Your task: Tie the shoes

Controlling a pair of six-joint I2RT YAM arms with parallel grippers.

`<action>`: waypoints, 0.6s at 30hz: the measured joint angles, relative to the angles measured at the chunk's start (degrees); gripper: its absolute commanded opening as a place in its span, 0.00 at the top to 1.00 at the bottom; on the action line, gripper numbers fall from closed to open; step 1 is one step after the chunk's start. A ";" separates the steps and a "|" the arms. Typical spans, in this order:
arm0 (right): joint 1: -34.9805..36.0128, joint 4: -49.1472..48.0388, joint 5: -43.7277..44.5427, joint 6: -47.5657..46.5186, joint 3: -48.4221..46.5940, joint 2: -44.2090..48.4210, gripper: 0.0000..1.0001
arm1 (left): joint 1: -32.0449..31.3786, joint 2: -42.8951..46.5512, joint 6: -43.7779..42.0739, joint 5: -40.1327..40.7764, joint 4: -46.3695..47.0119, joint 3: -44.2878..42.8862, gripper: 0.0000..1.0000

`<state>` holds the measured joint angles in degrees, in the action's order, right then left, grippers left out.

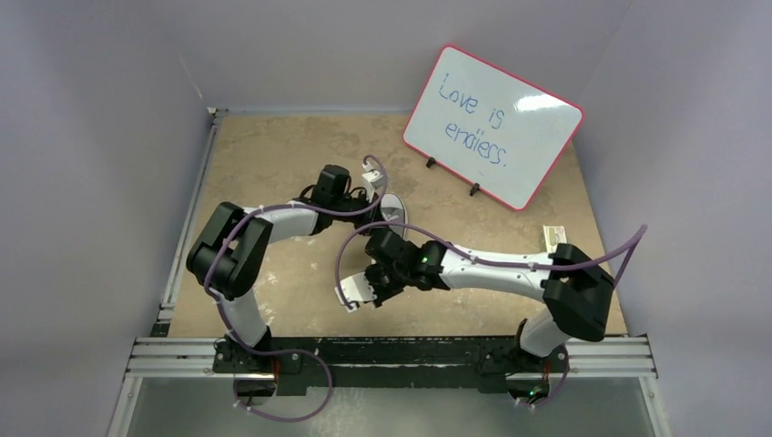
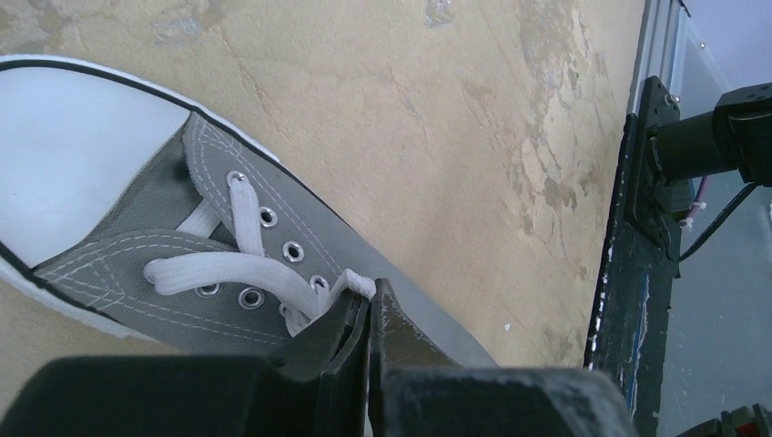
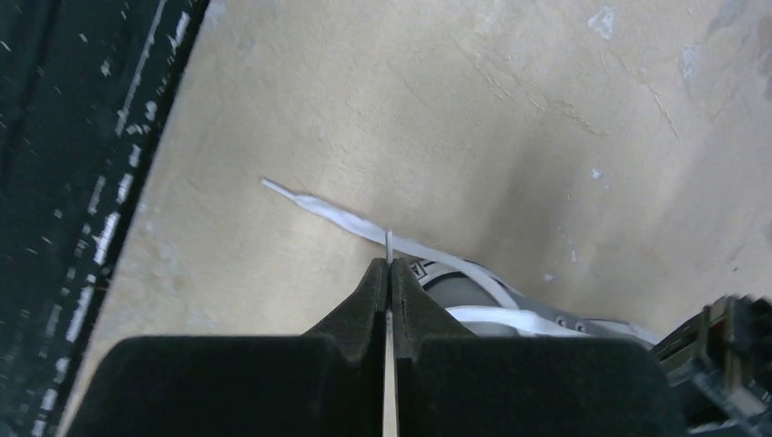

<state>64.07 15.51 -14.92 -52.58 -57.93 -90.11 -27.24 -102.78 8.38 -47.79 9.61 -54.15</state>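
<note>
The grey canvas sneaker (image 1: 393,211) lies mid-table, mostly hidden under both arms. In the left wrist view its white toe cap (image 2: 64,155), grey upper (image 2: 118,259) and white laces (image 2: 228,269) through metal eyelets show. My left gripper (image 2: 371,291) is shut on a bit of white lace beside the eyelets; it also shows in the top view (image 1: 371,182). My right gripper (image 3: 389,264) is shut on a thin white lace seen edge-on; it hangs near the shoe (image 3: 473,293) in the right wrist view. A lace end (image 3: 319,209) lies flat on the table beyond the fingertips.
A pink-framed whiteboard (image 1: 492,127) reading "Love is endless" stands at the back right. A small box (image 1: 553,235) lies by the right edge. The black and metal rail (image 1: 391,357) runs along the near edge. Grey walls close in the table.
</note>
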 measured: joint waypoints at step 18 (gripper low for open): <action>-16.59 -7.76 -4.72 48.19 9.05 21.49 1.00 | 1.09 3.98 9.20 1.20 7.76 4.87 1.00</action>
<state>47.48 7.75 -19.64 -4.38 -48.88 -68.62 -26.15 -98.80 17.58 -46.59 17.37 -49.28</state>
